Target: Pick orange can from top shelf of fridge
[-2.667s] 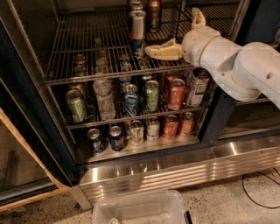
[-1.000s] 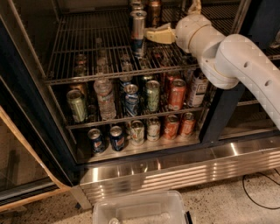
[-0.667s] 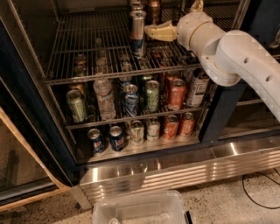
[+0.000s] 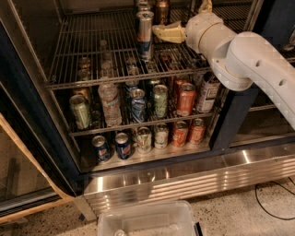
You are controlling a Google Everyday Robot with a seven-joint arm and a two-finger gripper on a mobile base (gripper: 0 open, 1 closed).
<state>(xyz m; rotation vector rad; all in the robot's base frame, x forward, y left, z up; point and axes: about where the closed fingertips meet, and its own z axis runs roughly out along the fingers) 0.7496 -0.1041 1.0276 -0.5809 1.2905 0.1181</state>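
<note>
The orange can (image 4: pixel 162 11) is a dark copper can standing at the back of the fridge's top shelf (image 4: pixel 87 55), partly cut off by the frame's top edge. A taller silver-and-blue can (image 4: pixel 144 34) stands just in front of it and to its left. My gripper (image 4: pixel 180 20) reaches in over the top shelf from the right on a white arm (image 4: pixel 244 60). It is open and empty. One beige finger (image 4: pixel 168 32) points left just below and right of the orange can, beside the silver-and-blue can. The other finger (image 4: pixel 206 5) points up at the frame's top.
The middle rack holds a green can (image 4: pixel 80 111), a water bottle (image 4: pixel 110 105) and orange-red soda cans (image 4: pixel 186 98). More cans line the bottom rack (image 4: pixel 138 159). The fridge's dark post (image 4: pixel 233 115) stands right of them. A clear plastic bin (image 4: pixel 147 221) sits on the floor below the ribbed steel panel (image 4: pixel 193 177).
The gripper has moved up and deeper over the top shelf, from beside the silver-and-blue can's base towards the orange can. The cans have not moved.
</note>
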